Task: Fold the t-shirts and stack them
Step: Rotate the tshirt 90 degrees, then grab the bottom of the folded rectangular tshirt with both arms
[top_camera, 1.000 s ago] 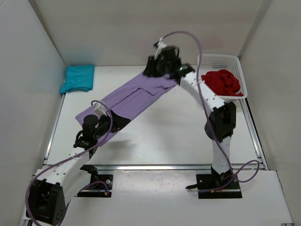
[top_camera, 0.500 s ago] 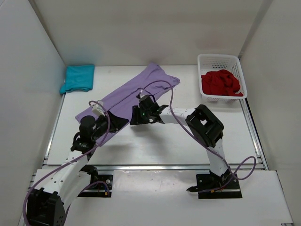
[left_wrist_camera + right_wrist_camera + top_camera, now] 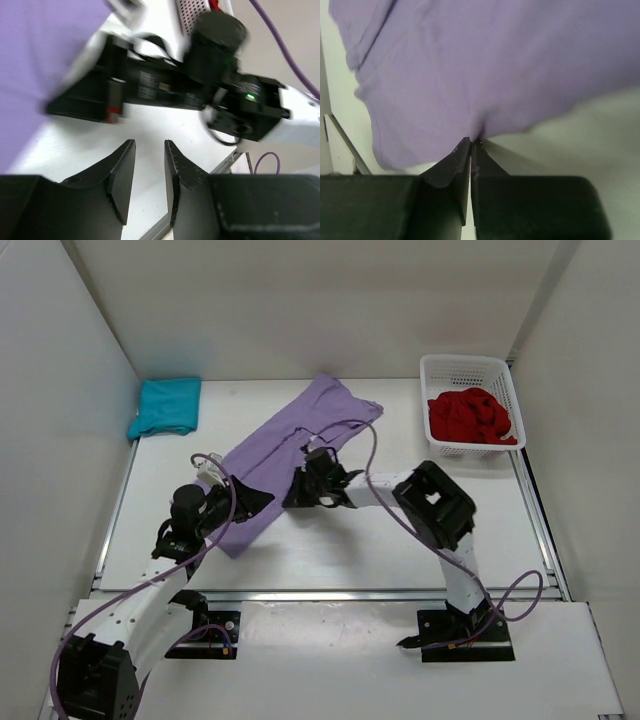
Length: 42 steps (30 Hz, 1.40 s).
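— Where's the lavender t-shirt (image 3: 290,435)?
— Spread slantwise on the surface (image 3: 350,540). The right pincer (image 3: 470,145) has its jaws pressed together on the shirt's near edge, and the cloth fans out ahead of it

— And the left pincer (image 3: 149,165)?
— Jaws a little apart, nothing between them, over bare surface with the lavender cloth just beside it. The right arm's black wrist (image 3: 165,90) lies straight across in front of it

— The other shirts?
— The teal t-shirt (image 3: 165,405) sits folded well beyond the left pincer, by the wall. The red t-shirt (image 3: 470,415) is bunched in the white basket (image 3: 465,365), well apart from the right pincer
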Motion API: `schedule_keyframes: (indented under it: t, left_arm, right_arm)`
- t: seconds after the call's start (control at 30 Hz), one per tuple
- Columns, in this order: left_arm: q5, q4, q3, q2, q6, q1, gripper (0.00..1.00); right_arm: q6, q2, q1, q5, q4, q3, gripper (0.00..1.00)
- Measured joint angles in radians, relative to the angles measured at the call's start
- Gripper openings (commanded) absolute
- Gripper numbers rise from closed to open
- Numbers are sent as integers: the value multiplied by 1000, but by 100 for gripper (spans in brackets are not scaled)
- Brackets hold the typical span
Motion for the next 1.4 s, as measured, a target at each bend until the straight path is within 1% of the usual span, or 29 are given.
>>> schedule_keyframes:
  t: [0.1,0.17,0.23,0.27,0.3,0.33,0.4,0.47,0.53,0.57,0.63,0.67,0.73,0.8,0.83,0.87,0.9,1.03,1.07,1.13,1.17,1.2,1.27,1.3,1.33,1.37,1.4]
  left_arm:
    - [-6,1,0,29,5,-16,41]
    - [-14,4,0,57,10,-45,40]
    - [-27,1,0,95,23,-90,42]
    - [-40,-5,0,114,38,-117,44]
    - [-59,-22,0,131,57,-147,47]
    - [-78,-41,0,146,74,-169,49]
    - [-106,-90,0,174,112,-208,53]
    - [-137,-143,0,196,144,-227,56]
    - [-189,-209,0,212,171,-268,60]
    - [-204,-237,0,216,179,-293,60]
    - [-228,-283,-3,218,194,-338,63]
    - [-230,-294,-13,216,198,-353,63]
    - [-233,-313,-44,209,203,-355,65]
    - [-221,-304,-61,191,198,-348,66]
    - [-221,-299,-64,189,196,-350,64]
    - [-221,-294,-64,193,196,-357,64]
    - [-218,-284,-64,204,194,-367,61]
    - [-197,-234,-58,256,187,-417,58]
    - [-193,-224,-58,264,185,-425,56]
    - [-187,-216,-58,273,181,-436,52]
    - [-184,-212,-58,277,179,-441,46]
    - [-182,-211,-58,283,177,-446,43]
    - [-175,-208,-58,298,171,-453,25]
    - [-169,-207,-59,306,167,-456,21]
    - [-165,-208,-60,314,163,-459,13]
    - [-160,-208,-60,320,162,-461,6]
    - [-155,-207,-60,320,157,-465,0]
  right_arm:
    - [-23,-183,-92,-37,25,-264,0]
    - [-44,-323,-213,-67,22,-449,17]
    - [-64,-453,-369,-111,16,-595,47]
    - [-75,-511,-446,-135,10,-645,51]
    - [-97,-558,-496,-146,5,-678,52]
    - [-117,-606,-534,-146,-8,-714,52]
    - [-148,-697,-549,-135,-61,-775,51]
    - [-166,-790,-521,-117,-121,-833,50]
    - [-169,-894,-485,-87,-187,-890,47]
    - [-168,-948,-468,-72,-215,-917,47]
    - [-141,-1056,-421,-37,-272,-970,46]
    - [-124,-1100,-401,-23,-296,-991,45]
    - [-87,-1187,-344,10,-354,-1030,45]
    - [-44,-1261,-296,36,-406,-1057,44]
    - [-28,-1293,-280,42,-433,-1066,43]
    - [-15,-1321,-275,44,-453,-1074,41]
    - [-2,-1343,-277,45,-468,-1083,40]
    - [35,-1394,-280,34,-509,-1104,39]
    - [40,-1393,-274,33,-515,-1105,38]
    - [52,-1388,-256,29,-514,-1108,30]
    - [57,-1384,-252,25,-512,-1109,27]
    - [63,-1377,-250,17,-506,-1112,24]
    - [71,-1368,-250,-1,-490,-1116,19]
    - [74,-1363,-250,-6,-483,-1118,12]
    - [76,-1362,-249,-8,-478,-1121,5]
    - [78,-1362,-249,-9,-478,-1124,1]
    - [78,-1363,-249,-11,-475,-1128,0]
